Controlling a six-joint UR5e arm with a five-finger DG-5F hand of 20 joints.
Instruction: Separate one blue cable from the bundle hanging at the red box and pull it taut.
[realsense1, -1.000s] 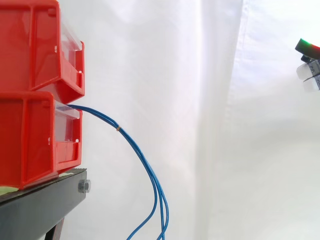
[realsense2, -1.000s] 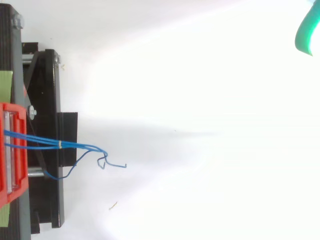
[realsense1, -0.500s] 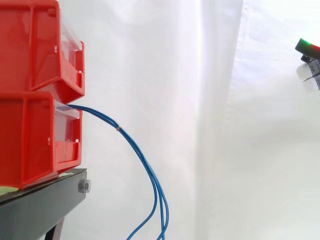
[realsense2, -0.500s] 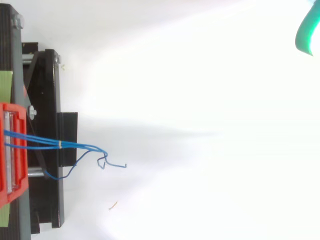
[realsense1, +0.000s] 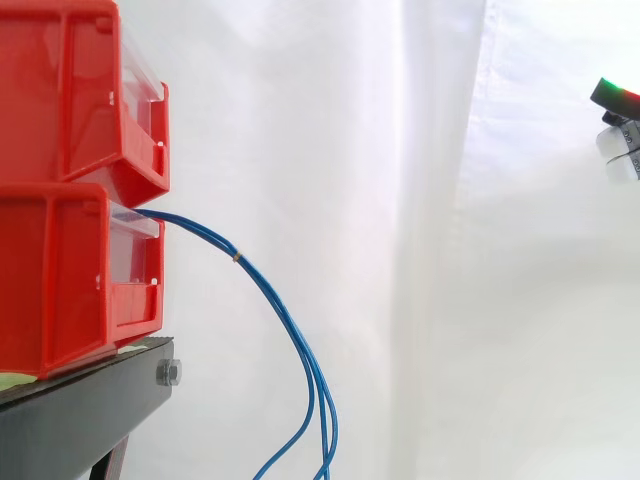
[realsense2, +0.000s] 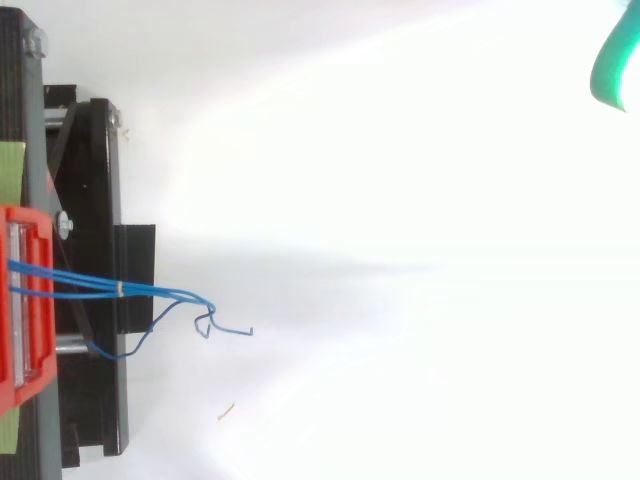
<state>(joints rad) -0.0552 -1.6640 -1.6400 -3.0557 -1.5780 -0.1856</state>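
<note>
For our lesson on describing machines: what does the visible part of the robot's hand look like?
In the side view the hand is a dark block with a glowing green and red strip above whitish rounded pieces. In the top view it is a curved, glowing teal-green shape.

Glare washes out the white ground (realsense2: 420, 150); a soft shadow lies beside the black stand (realsense2: 92, 170).

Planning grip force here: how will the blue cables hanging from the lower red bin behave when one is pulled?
Probably floppy: the blue cables sag in a long curve from the red bin. Likely light and thin, so apt to slip. A small tie binds them near the bin, so one pulled strand would probably drag the others.
</note>
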